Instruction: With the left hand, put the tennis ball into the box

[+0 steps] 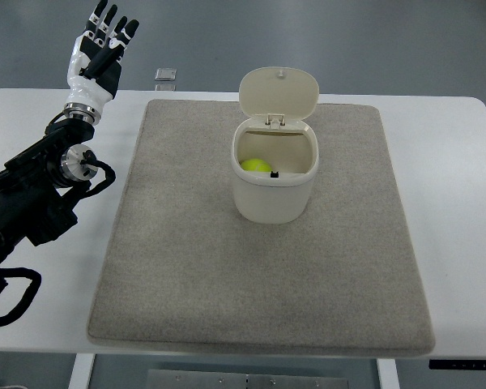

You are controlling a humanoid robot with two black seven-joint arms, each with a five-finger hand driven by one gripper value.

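The tennis ball lay inside the open-lidded box; the left hand hovered at ten o'clock, fingers extended, empty.

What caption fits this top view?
Tennis ball lies inside the open-lidded box on the grey mat; left hand, fingers open, is off to the side.

Before me, a white table spans the scene, a grey mat covering its middle. Beyond its far edge lies smooth grey floor, softly lit, with a small metal plate set there.
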